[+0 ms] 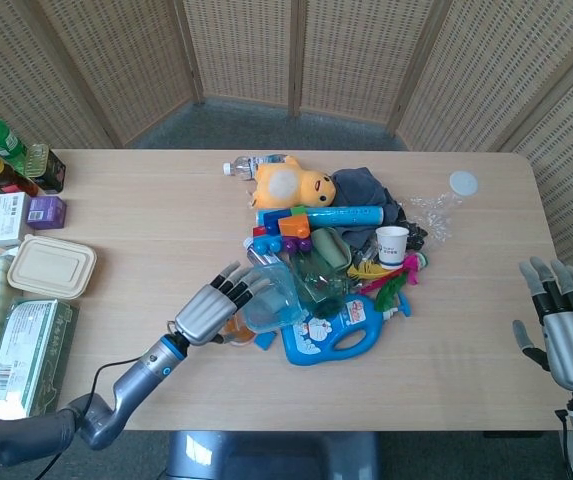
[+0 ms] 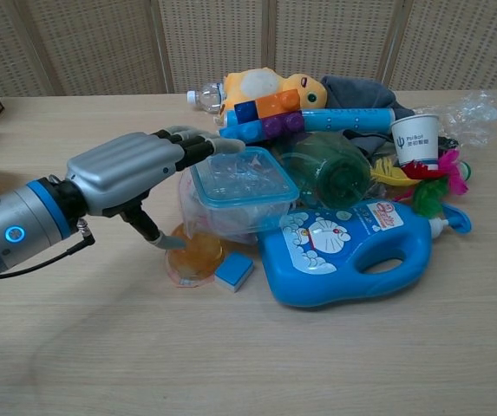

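Reaches with the left hand (image 1: 206, 312) from the near-left corner of the table (image 1: 146, 200) toward its middle, fingers (image 2: 198, 143) spread wide and straight, nothing held. Shows the fingertips at the left rim of the clear box with a blue lid (image 2: 241, 184); cannot tell whether touching. Finds that box just right of the hand and slightly beyond, tilted on the near-left side of the pile, roughly square, so no clear long axis. Hangs the thumb (image 2: 157, 238) down just beside one orange cup (image 2: 194, 253), with one small blue block (image 2: 233, 271) next to it. Has one blue detergent bottle (image 2: 343, 251) further right, long axis across the table. Counts one box, one plush toy (image 1: 288, 185), one paper cup (image 1: 392, 243). Holds the right hand (image 1: 569, 340) wide and empty at the near-right corner, well apart from the pile; left hand far nearer.
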`<state>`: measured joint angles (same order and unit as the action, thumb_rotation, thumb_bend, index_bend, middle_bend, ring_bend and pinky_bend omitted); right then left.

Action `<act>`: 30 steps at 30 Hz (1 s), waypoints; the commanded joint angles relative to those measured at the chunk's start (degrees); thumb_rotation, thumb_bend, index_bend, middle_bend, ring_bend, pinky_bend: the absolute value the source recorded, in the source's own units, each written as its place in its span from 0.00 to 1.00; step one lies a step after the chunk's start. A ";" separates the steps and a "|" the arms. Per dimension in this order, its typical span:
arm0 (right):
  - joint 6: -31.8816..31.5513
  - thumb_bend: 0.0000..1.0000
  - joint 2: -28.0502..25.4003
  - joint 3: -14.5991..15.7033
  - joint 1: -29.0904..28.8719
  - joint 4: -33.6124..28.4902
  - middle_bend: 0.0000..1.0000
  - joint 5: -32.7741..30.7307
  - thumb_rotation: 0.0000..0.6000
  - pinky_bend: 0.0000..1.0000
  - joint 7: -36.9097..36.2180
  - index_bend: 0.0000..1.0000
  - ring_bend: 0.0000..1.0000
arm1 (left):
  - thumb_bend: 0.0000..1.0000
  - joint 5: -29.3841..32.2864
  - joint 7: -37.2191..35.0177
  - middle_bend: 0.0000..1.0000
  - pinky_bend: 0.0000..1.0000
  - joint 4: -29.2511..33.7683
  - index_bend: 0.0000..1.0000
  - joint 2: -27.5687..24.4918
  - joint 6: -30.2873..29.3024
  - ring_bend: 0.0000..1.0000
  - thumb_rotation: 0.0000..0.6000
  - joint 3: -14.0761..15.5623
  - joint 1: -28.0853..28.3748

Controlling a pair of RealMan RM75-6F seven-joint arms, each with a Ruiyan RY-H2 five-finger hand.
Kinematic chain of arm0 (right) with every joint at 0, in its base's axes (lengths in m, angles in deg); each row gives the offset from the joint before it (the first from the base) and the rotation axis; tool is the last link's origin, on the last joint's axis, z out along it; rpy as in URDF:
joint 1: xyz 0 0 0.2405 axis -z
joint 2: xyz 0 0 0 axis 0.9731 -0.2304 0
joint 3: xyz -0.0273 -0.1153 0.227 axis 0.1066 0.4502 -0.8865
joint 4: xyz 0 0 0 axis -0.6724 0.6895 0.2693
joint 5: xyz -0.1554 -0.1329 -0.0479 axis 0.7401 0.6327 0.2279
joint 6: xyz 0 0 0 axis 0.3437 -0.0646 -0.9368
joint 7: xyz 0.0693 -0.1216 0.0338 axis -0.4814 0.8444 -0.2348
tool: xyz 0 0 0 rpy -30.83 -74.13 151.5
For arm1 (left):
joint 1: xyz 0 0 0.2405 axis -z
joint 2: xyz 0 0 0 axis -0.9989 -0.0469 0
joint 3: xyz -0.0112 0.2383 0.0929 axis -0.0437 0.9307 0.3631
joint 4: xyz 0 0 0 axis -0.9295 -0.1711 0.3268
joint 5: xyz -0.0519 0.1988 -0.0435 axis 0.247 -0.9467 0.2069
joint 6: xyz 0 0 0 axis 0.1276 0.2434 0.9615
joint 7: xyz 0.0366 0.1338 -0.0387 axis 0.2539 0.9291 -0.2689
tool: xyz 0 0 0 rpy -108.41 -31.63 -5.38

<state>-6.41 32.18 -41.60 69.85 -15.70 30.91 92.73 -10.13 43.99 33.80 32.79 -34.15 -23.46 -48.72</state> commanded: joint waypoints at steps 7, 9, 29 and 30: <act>0.22 0.41 -0.21 0.01 0.08 -0.11 0.00 -0.03 0.98 0.00 -0.36 0.00 0.00 | 0.10 0.69 -0.94 0.08 0.00 -5.20 0.05 5.57 -2.55 0.00 1.00 -0.93 -0.36; 0.25 0.41 -0.27 0.02 0.11 -0.18 0.00 -0.02 0.98 0.00 -0.50 0.00 0.00 | 0.10 0.71 -0.96 0.09 0.00 -6.59 0.06 6.63 -2.70 0.00 1.00 -0.99 -0.26; 0.63 0.41 -1.11 0.07 0.35 -1.18 0.00 -0.08 0.98 0.00 -0.60 0.00 0.00 | 0.34 -0.79 -10.13 0.41 0.29 -19.89 0.37 16.49 -8.74 0.34 1.00 -2.29 1.01; 0.58 0.41 -1.16 0.06 0.38 -1.22 0.00 -0.08 0.98 0.00 -0.57 0.00 0.00 | 0.34 -0.86 -10.48 0.41 0.29 -19.80 0.38 16.24 -9.07 0.35 1.00 -2.37 1.02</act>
<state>-5.82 31.02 -41.53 70.23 -16.92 30.82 92.16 -10.82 33.86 14.10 49.10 -42.88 -25.69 -47.81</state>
